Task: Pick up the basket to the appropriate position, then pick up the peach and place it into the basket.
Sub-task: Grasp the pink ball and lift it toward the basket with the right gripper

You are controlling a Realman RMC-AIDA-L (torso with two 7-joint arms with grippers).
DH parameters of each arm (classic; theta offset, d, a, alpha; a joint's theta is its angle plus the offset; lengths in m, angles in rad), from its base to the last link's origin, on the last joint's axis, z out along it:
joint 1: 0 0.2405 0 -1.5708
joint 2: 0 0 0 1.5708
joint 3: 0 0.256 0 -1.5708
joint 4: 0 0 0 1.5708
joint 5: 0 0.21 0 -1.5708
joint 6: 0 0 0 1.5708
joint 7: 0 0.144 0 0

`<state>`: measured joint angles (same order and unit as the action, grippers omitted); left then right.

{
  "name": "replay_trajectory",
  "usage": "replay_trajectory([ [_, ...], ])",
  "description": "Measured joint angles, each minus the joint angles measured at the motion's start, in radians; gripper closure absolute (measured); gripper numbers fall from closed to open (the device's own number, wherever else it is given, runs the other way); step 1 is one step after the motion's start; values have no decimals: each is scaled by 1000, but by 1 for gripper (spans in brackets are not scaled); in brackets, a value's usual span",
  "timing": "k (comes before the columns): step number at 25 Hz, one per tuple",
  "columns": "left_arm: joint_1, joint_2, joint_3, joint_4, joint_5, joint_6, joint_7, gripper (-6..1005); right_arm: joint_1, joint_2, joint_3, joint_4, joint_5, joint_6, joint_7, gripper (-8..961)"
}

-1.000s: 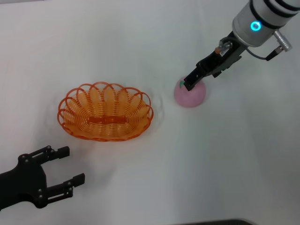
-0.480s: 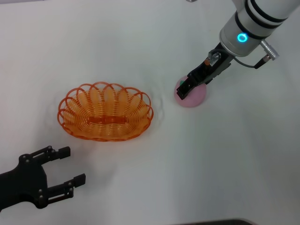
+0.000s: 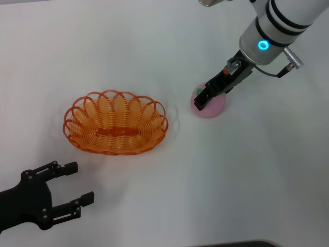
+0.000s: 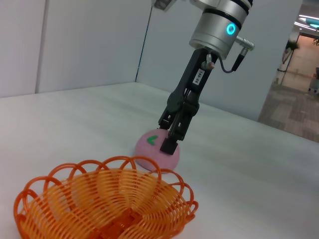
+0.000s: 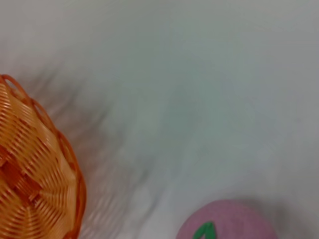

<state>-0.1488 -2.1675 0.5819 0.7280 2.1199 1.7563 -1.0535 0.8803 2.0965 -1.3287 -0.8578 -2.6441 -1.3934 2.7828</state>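
The orange openwork basket (image 3: 115,131) stands empty on the white table, left of centre. It also shows in the left wrist view (image 4: 107,206) and the right wrist view (image 5: 40,189). The pink peach (image 3: 215,107) with its green leaf mark sits on the table to the basket's right, and shows in the other views (image 4: 152,149) (image 5: 234,221). My right gripper (image 3: 201,99) is down over the top of the peach (image 4: 165,134), jaws open with one finger on each side. My left gripper (image 3: 82,181) is open and empty near the front left, apart from the basket.
The white table (image 3: 154,206) carries only the basket and the peach. A dark edge runs along its front (image 3: 231,244). In the left wrist view, walls and a corridor lie behind the table (image 4: 294,99).
My right gripper has moved left and down onto the peach, most of it in the first half second. The basket, the peach and the left arm have not moved.
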Motion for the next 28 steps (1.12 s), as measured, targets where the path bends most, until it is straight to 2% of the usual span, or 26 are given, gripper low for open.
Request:
replay_trajectory([
  [6, 2, -1, 0, 1, 0, 0, 0, 219, 4, 1, -3, 33, -1, 13, 8, 11],
  [11, 2, -2, -1, 1, 0, 2, -1, 220, 1, 1, -1, 25, 0, 16, 7, 123],
  [17, 2, -2, -1, 1, 0, 5, -2, 220, -1, -1, 5, 19, 13, 16, -8, 343],
  [22, 2, -2, -1, -2, 0, 8, -2, 220, -10, -9, 30, 17, 81, 5, -44, 577],
  [28, 2, -2, -1, 0, 0, 8, -2, 220, -31, -10, 138, 8, 133, -28, -101, 618],
])
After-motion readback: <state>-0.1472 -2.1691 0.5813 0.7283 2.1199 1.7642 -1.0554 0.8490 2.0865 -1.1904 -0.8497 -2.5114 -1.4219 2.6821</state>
